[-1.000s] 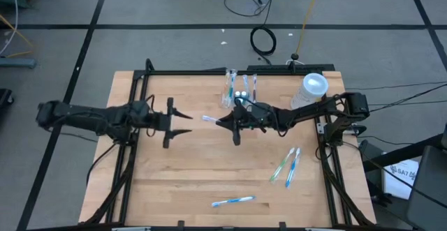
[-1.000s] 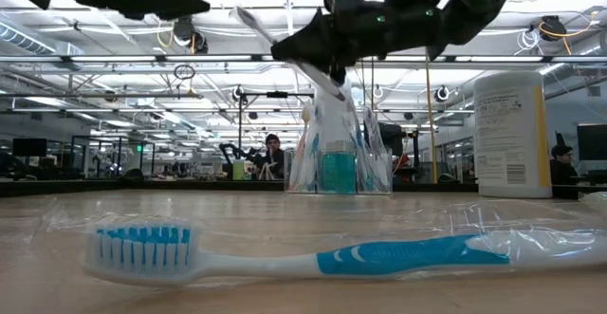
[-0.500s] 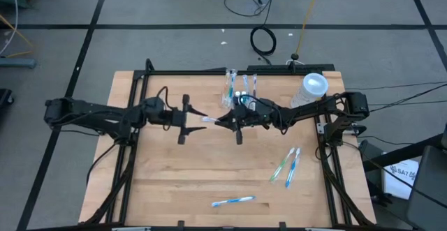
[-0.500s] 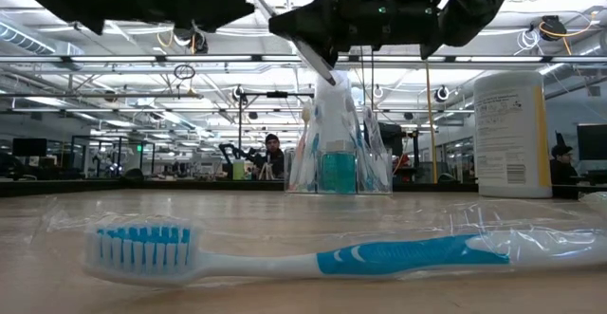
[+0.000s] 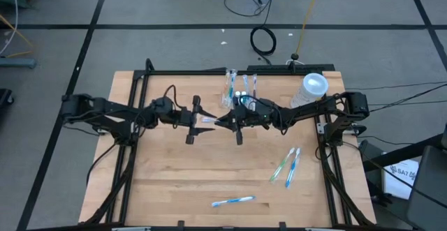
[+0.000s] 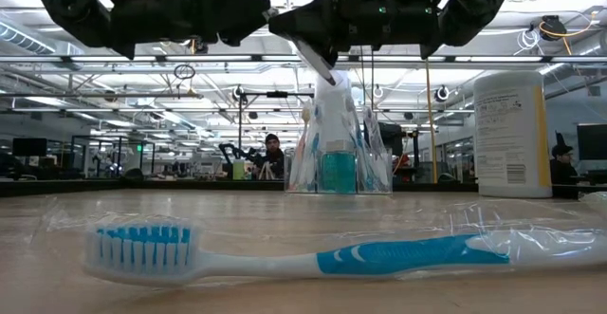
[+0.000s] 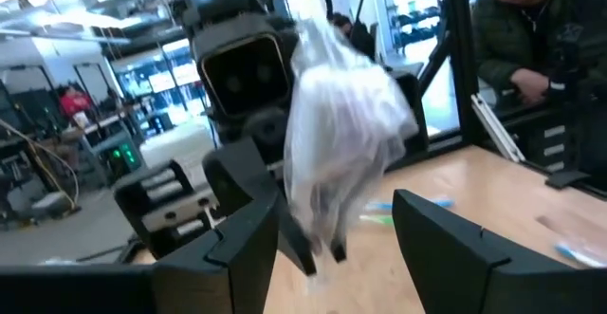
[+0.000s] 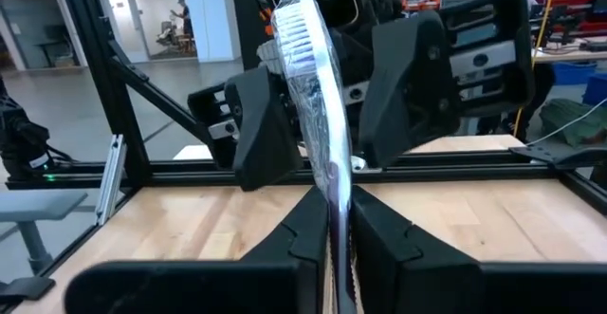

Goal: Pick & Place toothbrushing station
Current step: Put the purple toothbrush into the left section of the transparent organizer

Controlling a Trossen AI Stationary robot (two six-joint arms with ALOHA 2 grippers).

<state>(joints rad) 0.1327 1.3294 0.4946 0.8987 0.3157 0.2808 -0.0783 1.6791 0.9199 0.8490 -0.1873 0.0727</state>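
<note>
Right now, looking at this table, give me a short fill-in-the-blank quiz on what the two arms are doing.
1. The right gripper is shut on a wrapped ____.
2. The left gripper's jaws are ____ around the brush's wrapped head.
3. The toothbrushing station stands near the table's ____ edge.

Answers: toothbrush; open; far

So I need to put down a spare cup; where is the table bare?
Bare wood: the left front, beside the single toothbrush, and under the left arm. Crowded: the back middle, round the toothbrushing station and white-topped cylinder, and the toothbrush pair.
</note>
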